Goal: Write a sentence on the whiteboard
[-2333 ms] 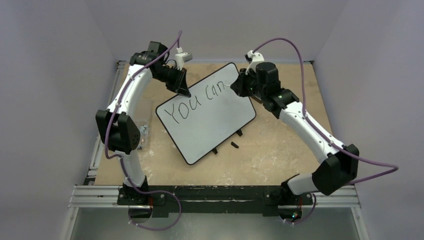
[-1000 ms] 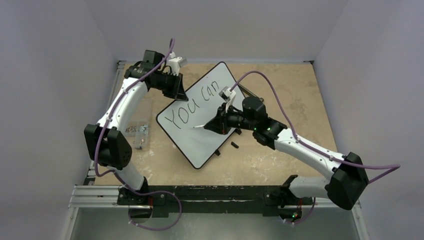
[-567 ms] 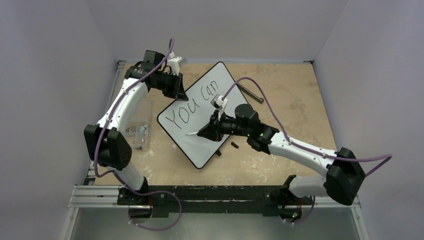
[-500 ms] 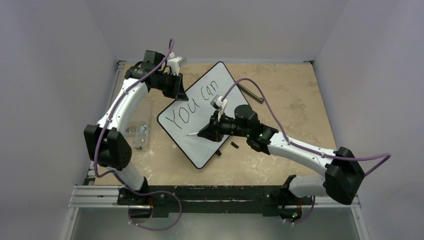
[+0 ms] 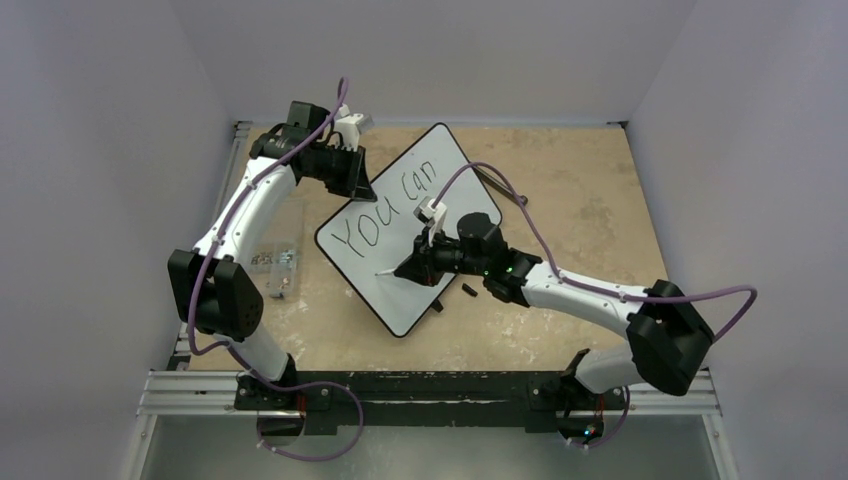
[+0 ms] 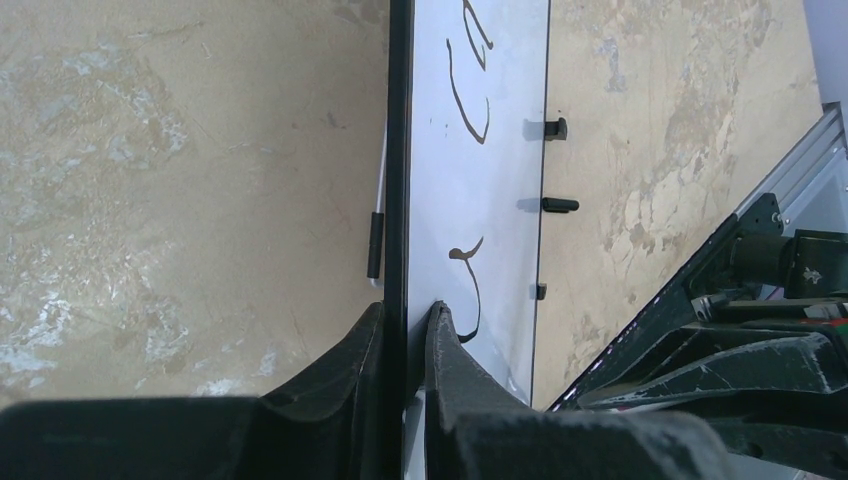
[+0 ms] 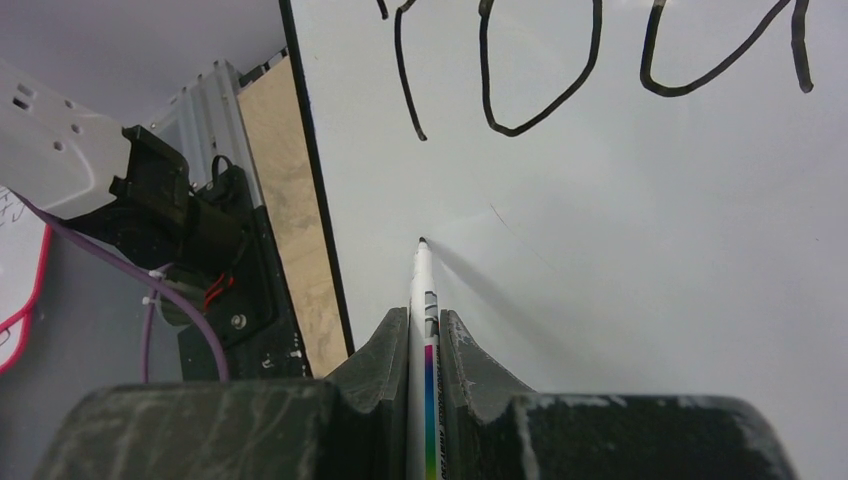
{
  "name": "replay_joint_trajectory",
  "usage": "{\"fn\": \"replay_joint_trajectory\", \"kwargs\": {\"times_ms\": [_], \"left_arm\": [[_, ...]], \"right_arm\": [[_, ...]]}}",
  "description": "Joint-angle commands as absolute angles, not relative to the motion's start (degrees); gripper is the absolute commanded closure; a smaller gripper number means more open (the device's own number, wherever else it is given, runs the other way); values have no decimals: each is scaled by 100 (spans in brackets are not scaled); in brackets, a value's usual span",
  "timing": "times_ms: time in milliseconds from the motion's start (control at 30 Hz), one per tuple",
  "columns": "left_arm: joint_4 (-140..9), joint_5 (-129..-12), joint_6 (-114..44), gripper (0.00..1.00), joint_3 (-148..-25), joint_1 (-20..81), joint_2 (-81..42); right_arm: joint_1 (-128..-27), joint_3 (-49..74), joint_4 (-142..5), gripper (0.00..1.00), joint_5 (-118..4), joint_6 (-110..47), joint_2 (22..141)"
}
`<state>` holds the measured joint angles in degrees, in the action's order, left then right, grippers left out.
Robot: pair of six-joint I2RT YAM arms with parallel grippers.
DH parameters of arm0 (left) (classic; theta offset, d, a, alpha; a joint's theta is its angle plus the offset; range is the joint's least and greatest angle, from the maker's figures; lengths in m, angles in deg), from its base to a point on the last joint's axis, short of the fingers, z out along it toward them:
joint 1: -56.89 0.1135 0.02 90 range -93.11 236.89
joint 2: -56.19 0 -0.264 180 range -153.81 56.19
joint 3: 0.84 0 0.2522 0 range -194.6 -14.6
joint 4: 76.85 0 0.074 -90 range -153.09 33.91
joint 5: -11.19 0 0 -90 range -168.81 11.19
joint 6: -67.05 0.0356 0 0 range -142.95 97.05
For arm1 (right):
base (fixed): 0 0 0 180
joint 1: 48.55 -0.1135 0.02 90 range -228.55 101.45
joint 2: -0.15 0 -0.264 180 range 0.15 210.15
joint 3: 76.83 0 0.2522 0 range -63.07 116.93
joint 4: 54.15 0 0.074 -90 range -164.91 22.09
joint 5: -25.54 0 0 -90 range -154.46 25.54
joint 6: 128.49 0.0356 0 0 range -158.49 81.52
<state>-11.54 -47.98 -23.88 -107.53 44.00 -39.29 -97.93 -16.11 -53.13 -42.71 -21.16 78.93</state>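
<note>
The whiteboard [image 5: 455, 175] lies tilted at the table's middle, black-framed, with the sentence [image 5: 385, 208] reading "You can" in one line. My left gripper [image 5: 360, 185] is shut on the board's far-left edge; the left wrist view shows the frame [image 6: 399, 150] pinched between the jaws. My right gripper [image 5: 405, 268] is shut on a white marker [image 7: 424, 330] with a rainbow stripe. Its black tip [image 7: 422, 241] rests at the white surface [image 7: 650, 220] below the "Y" and "O" [image 7: 535, 70], near the board's lower-left edge.
A small black cap [image 5: 468, 291] lies on the wooden table right of the board's feet. A dark rod [image 5: 505, 190] lies beyond the board's right corner. Small parts [image 5: 272, 260] sit at the left edge. The metal rail [image 5: 430, 390] runs along the front.
My right arm has swung from the board's far end down to its lower-left part, carrying the marker. The board has shifted slightly. In the last half second the marker moves slowly.
</note>
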Motion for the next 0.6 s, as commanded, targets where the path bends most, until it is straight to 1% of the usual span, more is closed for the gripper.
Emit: {"fn": "replay_joint_trajectory", "kwargs": {"times_ms": [0,233,567], "left_arm": [[-1601,-6507,-1913,100,-10696,4494,-3772],[-1616,-6519,-1917,100,-10689,4493,-3768],[-1616,-6542,-1915,100,-10689,4494,-3750]], "right_arm": [[-9815,-1405,-4998,100,-4326,-2231,8041],[-9820,-1252,-4915,100,-4153,-2196,8308],[-9853,-1366,-4949,100,-3962,-2255,8435]]}}
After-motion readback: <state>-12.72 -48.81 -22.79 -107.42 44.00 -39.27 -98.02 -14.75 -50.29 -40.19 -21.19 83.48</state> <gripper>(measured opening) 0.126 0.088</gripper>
